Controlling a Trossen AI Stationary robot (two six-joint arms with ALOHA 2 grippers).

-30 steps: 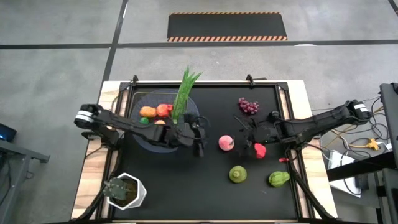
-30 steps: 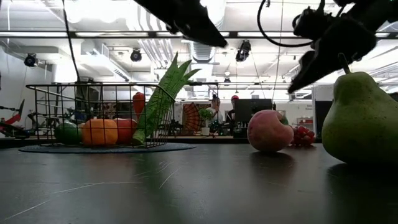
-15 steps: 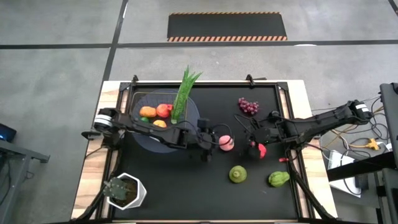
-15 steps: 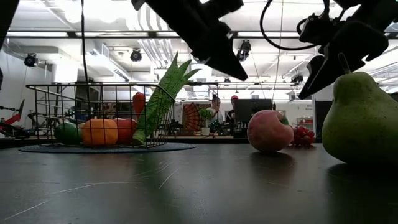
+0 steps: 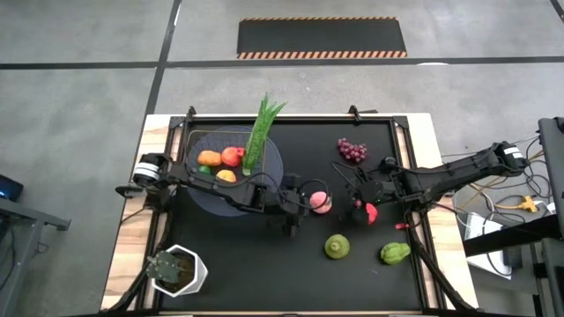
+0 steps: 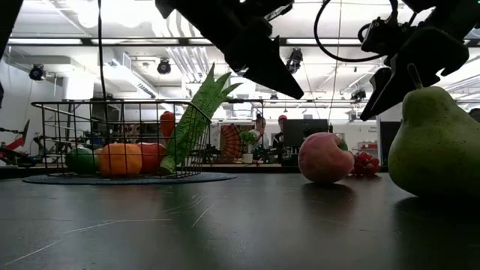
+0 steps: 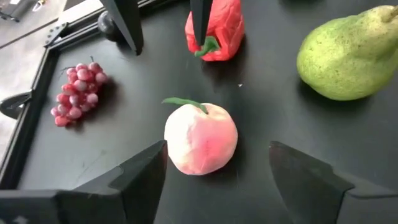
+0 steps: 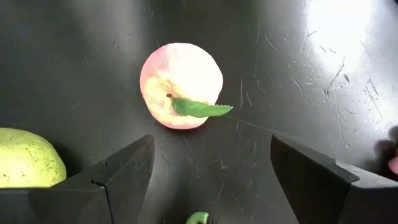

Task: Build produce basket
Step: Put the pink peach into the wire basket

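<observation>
The wire basket on its grey disc holds orange, red and green produce and the leafy stalk. A pink peach lies on the black table. My left gripper is open above and short of it, touching nothing. My right gripper is open above a red pepper, whose green stem shows in the right wrist view. The peach also shows in the right wrist view and the low view.
Purple grapes lie at the far right. A green pear, another green vegetable and a thin red chili lie at the near right. A potted plant stands at the near left corner.
My left gripper has gone from beside the basket toward the table's right edge and down, toward the pink peach, still above and short of it, and stays open. The peach and the red pepper have kept their places.
</observation>
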